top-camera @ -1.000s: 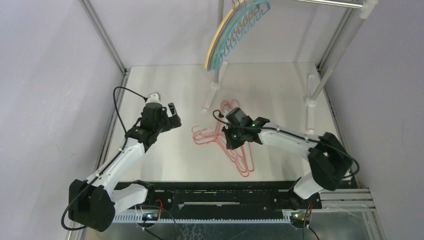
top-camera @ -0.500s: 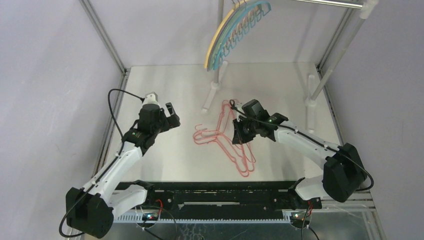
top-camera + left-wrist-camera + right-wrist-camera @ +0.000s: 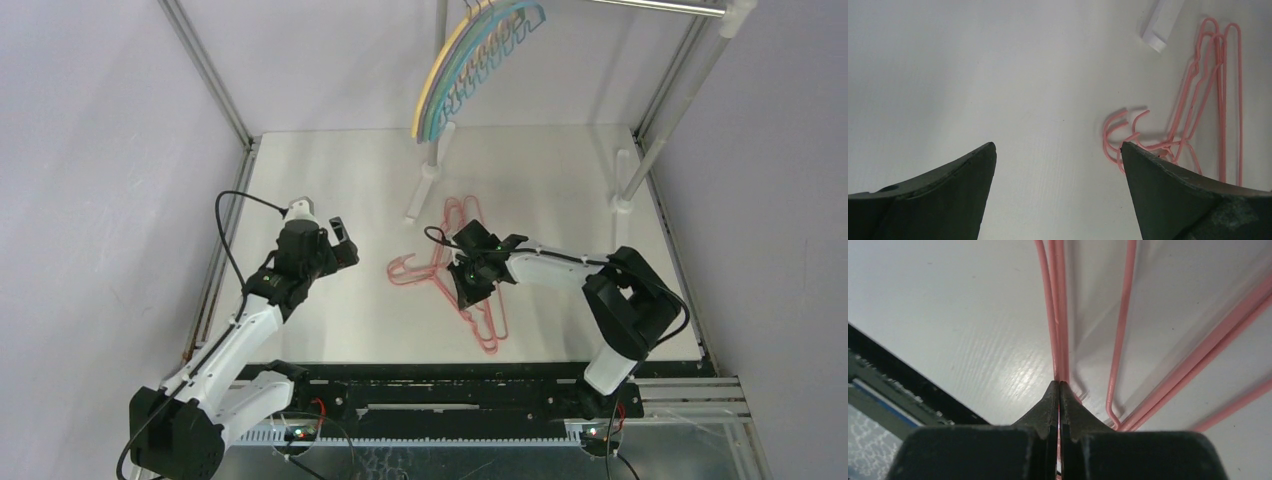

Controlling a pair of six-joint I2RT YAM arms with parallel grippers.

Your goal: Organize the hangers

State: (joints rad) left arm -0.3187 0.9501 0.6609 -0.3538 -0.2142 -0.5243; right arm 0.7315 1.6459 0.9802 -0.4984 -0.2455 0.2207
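Observation:
Several pink hangers (image 3: 468,262) lie in a loose pile on the white table, hooks pointing left (image 3: 402,270). They also show in the left wrist view (image 3: 1208,95) and the right wrist view (image 3: 1122,330). My right gripper (image 3: 468,283) is shut on a thin pink hanger wire (image 3: 1058,340), low over the pile. My left gripper (image 3: 345,240) is open and empty, left of the pile, with the hooks (image 3: 1120,132) by its right fingertip (image 3: 1168,190). Yellow, teal and blue hangers (image 3: 465,65) hang from the silver rail at the back.
The silver rail (image 3: 660,8) and its white poles (image 3: 640,150) with feet (image 3: 418,200) stand at the back of the table. A slanted metal frame post (image 3: 205,65) runs along the left. The black front rail (image 3: 440,380) lies near the arm bases.
My right gripper rose and swung right with the hanger, then came back down left onto the pile, still shut. My left gripper drifted slightly toward the front.

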